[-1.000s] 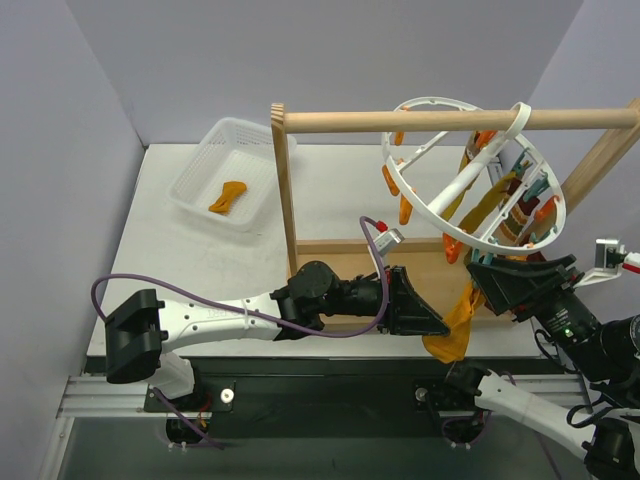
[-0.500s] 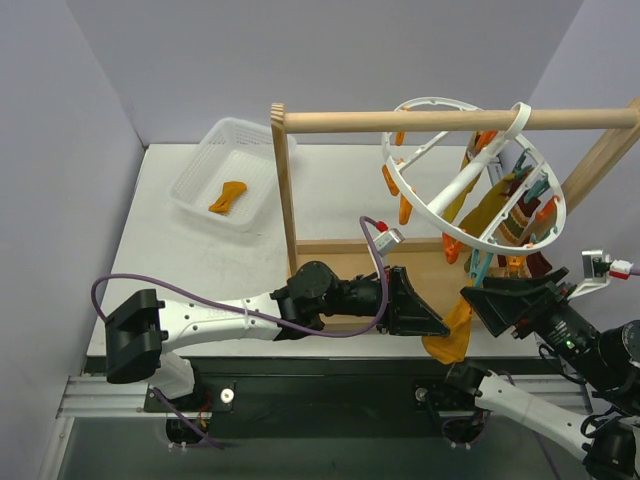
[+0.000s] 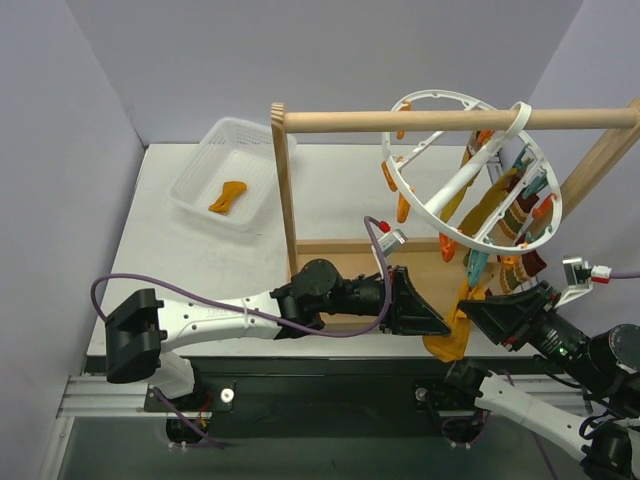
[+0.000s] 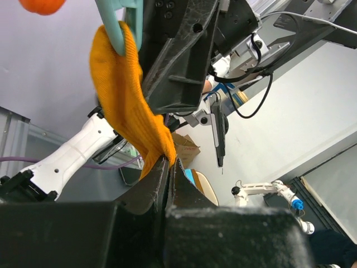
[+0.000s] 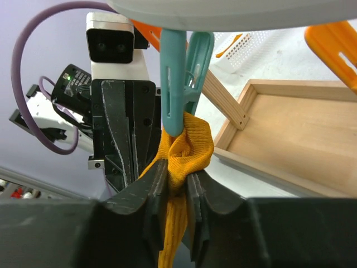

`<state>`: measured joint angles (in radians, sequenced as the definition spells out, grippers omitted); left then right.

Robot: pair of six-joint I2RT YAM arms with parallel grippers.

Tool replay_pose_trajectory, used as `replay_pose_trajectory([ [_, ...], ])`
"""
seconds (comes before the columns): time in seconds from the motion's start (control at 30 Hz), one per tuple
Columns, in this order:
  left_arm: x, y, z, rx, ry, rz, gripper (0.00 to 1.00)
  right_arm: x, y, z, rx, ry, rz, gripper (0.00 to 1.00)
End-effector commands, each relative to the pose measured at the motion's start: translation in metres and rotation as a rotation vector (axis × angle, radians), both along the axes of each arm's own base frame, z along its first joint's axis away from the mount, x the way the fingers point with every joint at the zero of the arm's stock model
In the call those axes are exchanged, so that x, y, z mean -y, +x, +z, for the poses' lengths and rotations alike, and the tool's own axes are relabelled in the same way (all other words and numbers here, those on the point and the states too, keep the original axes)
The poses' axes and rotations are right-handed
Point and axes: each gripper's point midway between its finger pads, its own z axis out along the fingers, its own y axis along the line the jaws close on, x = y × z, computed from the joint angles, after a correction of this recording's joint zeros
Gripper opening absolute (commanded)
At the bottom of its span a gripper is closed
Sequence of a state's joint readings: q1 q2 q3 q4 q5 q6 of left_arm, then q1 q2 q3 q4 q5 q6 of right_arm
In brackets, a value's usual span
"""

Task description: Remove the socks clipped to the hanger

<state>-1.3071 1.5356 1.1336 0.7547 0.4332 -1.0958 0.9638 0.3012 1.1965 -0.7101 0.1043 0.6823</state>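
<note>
The mustard sock (image 5: 184, 148) hung from a teal clip (image 5: 172, 84) on the hanger (image 3: 440, 96), long axis twelve to six. The right gripper (image 5: 177, 187), nearer, was clamped on it, clip at twelve. The left gripper (image 4: 167, 167) apparently pinched its lower end, jaws closed.

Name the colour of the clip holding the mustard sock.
Teal. The clip pinching the sock shows best in the right wrist view.
</note>
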Motion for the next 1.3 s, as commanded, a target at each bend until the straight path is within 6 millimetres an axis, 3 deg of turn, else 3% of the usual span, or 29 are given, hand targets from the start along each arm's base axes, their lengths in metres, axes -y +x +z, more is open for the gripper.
replay_pose_trajectory([
  [0.0,-0.001,0.000,0.017,0.050,-0.014,0.019,0.00,-0.012,0.001,0.008,0.006,0.009,0.036,0.11],
  [0.03,-0.001,0.001,0.014,0.073,-0.001,0.035,0.11,-0.010,0.001,0.007,0.009,0.013,0.030,0.02],
  [0.1,-0.003,0.007,0.011,0.093,0.029,0.085,0.29,-0.007,0.002,0.006,0.012,0.016,0.013,0.00],
  [0.13,-0.004,0.011,0.007,0.138,0.038,0.123,0.46,-0.006,0.002,0.006,0.013,0.020,0.010,0.00],
  [0.2,-0.008,0.016,0.008,0.189,0.068,0.209,0.59,-0.006,0.002,0.003,0.008,0.014,0.007,0.00],
  [0.27,-0.010,0.017,0.018,0.294,0.063,0.272,0.65,-0.006,0.002,0.002,0.007,0.013,0.010,0.00],
  [0.5,-0.007,0.038,0.056,0.385,0.024,0.426,0.66,-0.009,0.000,-0.001,-0.002,-0.004,0.029,0.00],
  [0.63,0.001,0.062,0.067,0.376,0.038,0.555,0.70,-0.009,0.000,0.000,-0.004,-0.006,0.033,0.00],
  [0.9,0.014,0.081,0.073,0.314,0.073,0.639,0.70,-0.007,-0.001,0.000,-0.005,-0.012,0.029,0.00],
  [1.27,0.027,0.091,0.074,0.298,0.083,0.710,0.71,-0.010,-0.001,0.000,-0.008,-0.031,0.042,0.00],
])
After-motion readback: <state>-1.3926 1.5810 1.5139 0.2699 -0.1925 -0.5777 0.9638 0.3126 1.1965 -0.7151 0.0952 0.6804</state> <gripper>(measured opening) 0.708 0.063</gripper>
